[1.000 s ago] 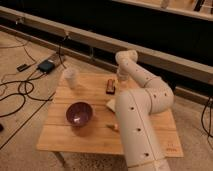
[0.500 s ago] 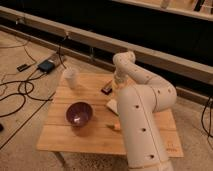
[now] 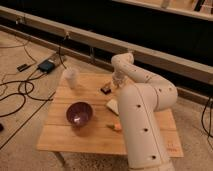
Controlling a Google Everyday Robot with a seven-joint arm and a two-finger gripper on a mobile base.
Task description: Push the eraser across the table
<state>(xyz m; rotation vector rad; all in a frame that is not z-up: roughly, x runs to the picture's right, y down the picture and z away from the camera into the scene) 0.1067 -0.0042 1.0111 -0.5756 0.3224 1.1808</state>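
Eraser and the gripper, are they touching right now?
Cannot tell. In the camera view the gripper sits close beside the eraser, with no plain gap or contact showing.

Upper centre: gripper (image 3: 115,84) just right of eraser (image 3: 106,89).
Left of eraser: bare table (image 3: 90,89) strip, passable.
Upper left: cup (image 3: 71,77) blocks.
Centre: bowl (image 3: 79,114) and cream block (image 3: 113,105) obstruct.
Right: arm (image 3: 142,120) blocks.

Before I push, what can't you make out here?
Camera view: whether the gripper, just beside the eraser, touches it: too small to tell.
Pale block: right part hidden behind the arm.
Table: middle right stretch hidden behind the arm.
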